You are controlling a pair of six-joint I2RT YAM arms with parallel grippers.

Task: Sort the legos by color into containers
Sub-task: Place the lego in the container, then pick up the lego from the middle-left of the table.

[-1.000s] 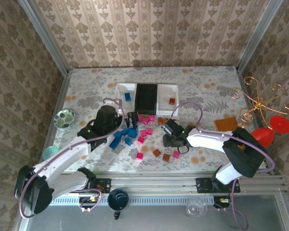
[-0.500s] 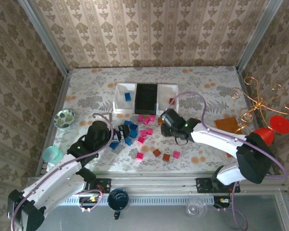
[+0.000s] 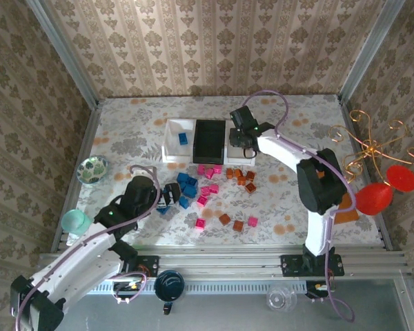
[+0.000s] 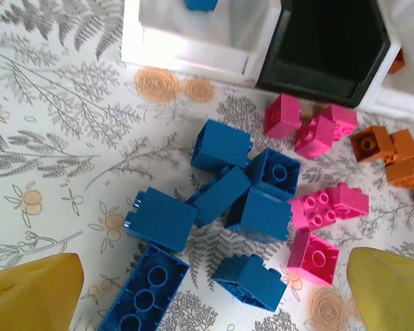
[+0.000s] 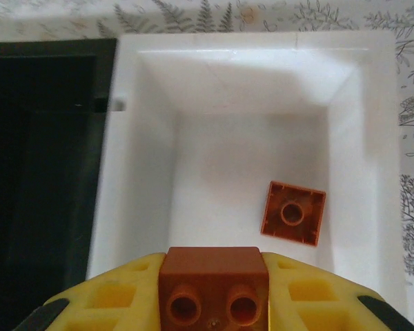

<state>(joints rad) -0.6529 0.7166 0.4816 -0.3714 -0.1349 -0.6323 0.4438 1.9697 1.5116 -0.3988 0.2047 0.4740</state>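
legos [image 4: 259, 215]: scattered, three colours | trays [image 3: 210, 141]: black between two white

Three trays: left white tray [image 3: 174, 152], black tray [image 3: 210, 141], right white tray [image 5: 145, 172]. Eight blue legos [image 4: 259, 214]: seven loose, one trayed. About eight pink legos [image 4: 312, 256]. About nine orange-brown legos [image 5: 293, 212], count uncertain.

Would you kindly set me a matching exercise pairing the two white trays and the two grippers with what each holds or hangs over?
1. left white rectangular tray
2. right white rectangular tray
3. left gripper
4. right gripper

a. shut on a carried orange-brown brick
b. contains a single blue brick
c. open above loose blue bricks
d. contains one upturned orange-brown brick

Pairs: 1-b, 2-d, 3-c, 4-a
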